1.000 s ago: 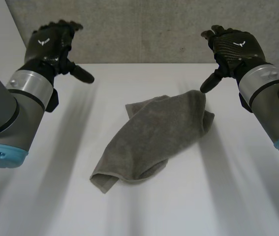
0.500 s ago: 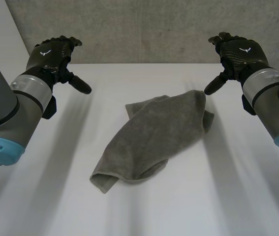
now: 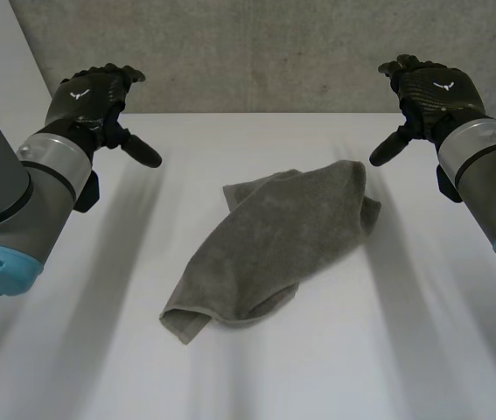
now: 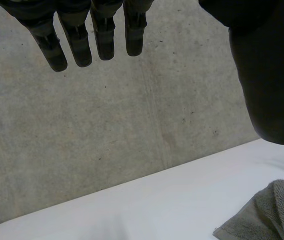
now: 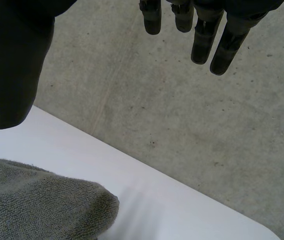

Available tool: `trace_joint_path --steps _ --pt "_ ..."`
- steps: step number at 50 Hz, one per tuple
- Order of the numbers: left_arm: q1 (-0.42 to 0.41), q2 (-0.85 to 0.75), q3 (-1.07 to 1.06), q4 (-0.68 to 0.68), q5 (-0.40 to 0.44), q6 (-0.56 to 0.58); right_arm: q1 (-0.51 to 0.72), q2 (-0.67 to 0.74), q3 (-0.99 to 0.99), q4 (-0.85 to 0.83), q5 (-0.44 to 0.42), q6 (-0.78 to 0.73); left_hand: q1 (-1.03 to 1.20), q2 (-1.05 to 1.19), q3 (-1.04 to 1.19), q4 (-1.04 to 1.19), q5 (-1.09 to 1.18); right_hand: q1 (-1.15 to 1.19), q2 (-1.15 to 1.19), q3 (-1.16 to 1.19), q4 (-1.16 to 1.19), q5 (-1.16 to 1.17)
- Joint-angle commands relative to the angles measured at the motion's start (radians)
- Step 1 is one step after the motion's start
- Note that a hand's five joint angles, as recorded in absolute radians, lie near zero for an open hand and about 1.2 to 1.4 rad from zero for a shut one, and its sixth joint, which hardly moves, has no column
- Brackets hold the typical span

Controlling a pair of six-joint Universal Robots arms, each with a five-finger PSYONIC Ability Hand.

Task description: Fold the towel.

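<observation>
Towel (image 3: pixel 274 241) mid-table (image 3: pixel 440 350), hands apart.

My left hand (image 3: pixel 90 98) and right hand (image 3: pixel 429 92) hover over the far side of the white counter (image 3: pixel 422 341), thumbs pointing inward, holding nothing. Between them lies the rumpled grey towel (image 3: pixel 274 245), clear of both hands.

Over the last second, the black fingered right hand (image 3: pixel 429 94) moved outward, away from the far corner of the crumpled grey terry towel (image 3: pixel 274 245). Its thumb, previously overlapping that corner in the head view, cleared it. The black fingered left hand (image 3: pixel 88 98) shifted slightly lower, and its thumb dropped with it.
</observation>
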Motion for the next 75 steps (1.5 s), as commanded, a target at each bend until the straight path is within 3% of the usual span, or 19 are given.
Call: trace_joint_path --steps 1,9,14,19,24,29,31,32,33,34,36,45,48,51,55,61,69,74,75 --pt "-0.006 -0.011 -0.009 0.001 0.006 0.011 0.004 0.018 -0.008 0.005 -0.013 -0.013 -0.118 -0.053 -0.049 -0.056 -0.047 -0.094 -0.085 -0.012 -0.058 -0.062" --pt "-0.038 -0.081 -0.008 -0.013 0.078 0.137 0.019 0.147 -0.025 0.023 -0.021 -0.116 -0.109 -0.044 -0.049 -0.056 -0.038 -0.088 -0.080 -0.012 -0.058 -0.062" --pt "-0.095 -0.145 -0.006 -0.069 0.130 0.356 0.034 0.224 -0.023 0.017 -0.023 -0.183 -0.097 -0.033 -0.049 -0.056 -0.026 -0.062 -0.053 -0.012 -0.058 -0.062" --pt "-0.126 -0.208 0.006 -0.152 0.132 0.470 0.050 0.314 -0.023 -0.009 -0.020 -0.191 -0.083 -0.018 -0.049 -0.056 -0.012 -0.026 -0.018 -0.012 -0.058 -0.062" --pt "-0.138 -0.262 0.014 -0.194 0.132 0.519 0.071 0.370 -0.005 -0.084 -0.018 -0.186 -0.068 -0.003 -0.049 -0.056 0.003 0.118 0.126 -0.012 -0.058 -0.026" --pt "-0.156 -0.304 0.014 -0.221 0.135 0.528 0.085 0.399 0.015 -0.150 -0.016 -0.186 -0.006 0.058 -0.049 -0.056 0.065 0.361 0.370 -0.012 -0.058 0.218" --pt "-0.161 -0.317 0.012 -0.232 0.138 0.530 0.085 0.396 0.023 -0.182 -0.020 -0.180 0.073 0.138 -0.049 -0.056 0.144 0.767 0.775 -0.012 -0.058 0.623" --pt "-0.165 -0.331 0.012 -0.243 0.143 0.530 0.085 0.396 0.023 -0.183 -0.020 -0.180 0.311 0.376 -0.049 -0.056 0.382 0.769 0.778 -0.012 -0.058 0.626" --pt "-0.173 -0.339 0.014 -0.252 0.152 0.528 0.085 0.388 0.030 -0.201 -0.023 -0.177 0.610 0.675 -0.049 -0.056 0.681 1.066 1.074 -0.012 -0.058 0.922" --pt "-0.173 -0.339 0.014 -0.252 0.152 0.528 0.085 0.374 0.038 -0.224 -0.026 -0.176 0.613 0.678 -0.049 -0.056 0.684 1.240 1.249 -0.012 -0.058 1.097" --pt "-0.184 -0.346 0.014 -0.257 0.166 0.527 0.084 0.354 0.049 -0.245 -0.027 -0.173 0.972 1.037 -0.049 -0.056 1.043 1.302 1.310 -0.012 -0.058 1.159" --pt "-0.205 -0.296 0.033 -0.257 0.196 0.460 0.079 0.228 0.072 -0.253 -0.139 -0.120 1.091 1.156 -0.049 -0.056 1.162 1.303 1.311 -0.012 -0.058 1.159" --pt "-0.202 -0.248 0.040 -0.255 0.201 0.421 0.082 0.076 0.061 -0.244 -0.203 -0.032 1.091 1.156 -0.049 -0.056 1.162 1.303 1.311 -0.012 -0.058 1.159" --pt "-0.166 0.012 0.066 -0.226 0.206 0.280 0.077 -0.091 0.040 -0.258 -0.248 0.071 1.091 1.156 -0.049 -0.056 1.162 1.303 1.311 -0.012 -0.058 1.159" --pt "-0.136 0.147 0.058 -0.171 0.206 0.187 0.079 -0.157 -0.031 -0.284 -0.294 0.142 1.091 1.156 -0.049 -0.056 1.162 1.303 1.311 -0.012 -0.058 1.159" --pt "-0.129 0.295 -0.017 -0.048 0.204 0.054 0.128 -0.081 -0.194 -0.327 -0.363 0.153 1.091 1.156 -0.049 -0.056 1.162 1.303 1.311 -0.012 -0.058 1.159" --pt "-0.129 0.247 -0.109 -0.005 0.196 0.051 0.205 0.267 -0.330 -0.291 -0.406 0.100 1.091 1.156 -0.049 -0.056 1.162 1.269 1.277 -0.012 -0.058 1.125" --pt "-0.141 0.200 -0.135 -0.014 0.195 0.053 0.223 0.408 -0.359 -0.176 -0.395 0.019 1.091 1.156 -0.049 -0.056 1.162 0.951 0.960 -0.012 -0.058 0.808" --pt "-0.141 0.197 -0.143 -0.016 0.196 0.053 0.231 0.429 -0.358 -0.149 -0.392 0.004 1.091 1.156 -0.049 -0.056 1.162 0.498 0.506 -0.012 -0.058 0.355"
